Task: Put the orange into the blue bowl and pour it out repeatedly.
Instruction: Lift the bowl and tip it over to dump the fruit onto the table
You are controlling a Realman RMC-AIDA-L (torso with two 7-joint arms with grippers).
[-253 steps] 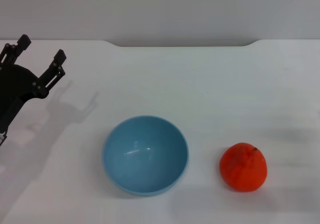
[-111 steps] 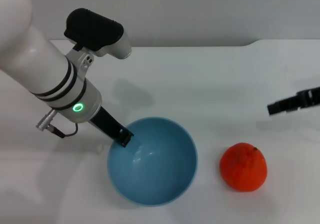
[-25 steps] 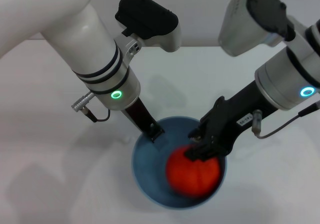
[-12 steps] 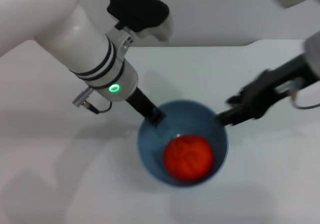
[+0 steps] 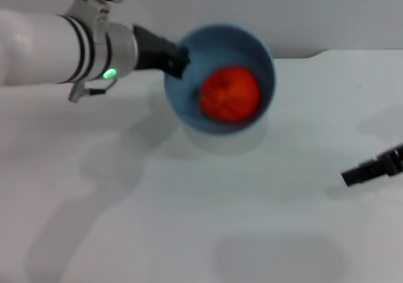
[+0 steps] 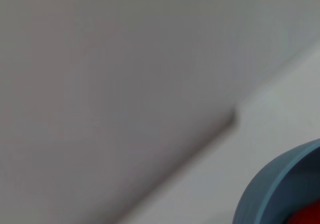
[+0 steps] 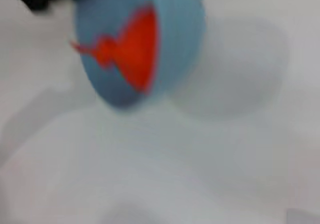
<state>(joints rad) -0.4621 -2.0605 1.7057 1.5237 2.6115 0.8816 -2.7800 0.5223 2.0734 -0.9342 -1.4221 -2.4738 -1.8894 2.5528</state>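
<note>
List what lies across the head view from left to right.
Left arm's white forearm → left end effector clamped on the bowl's rim → blue bowl, lifted and tilted, with the orange inside → right end effector, low over the white table.

From your left wrist camera, you see only a curved section of the blue bowl (image 6: 280,184) at one corner, its rim arcing across the white table (image 6: 210,184). A sliver of the orange (image 6: 307,218) shows inside the bowl at the frame's edge. A plain grey wall (image 6: 110,74) fills most of the view beyond the table's edge.
</note>
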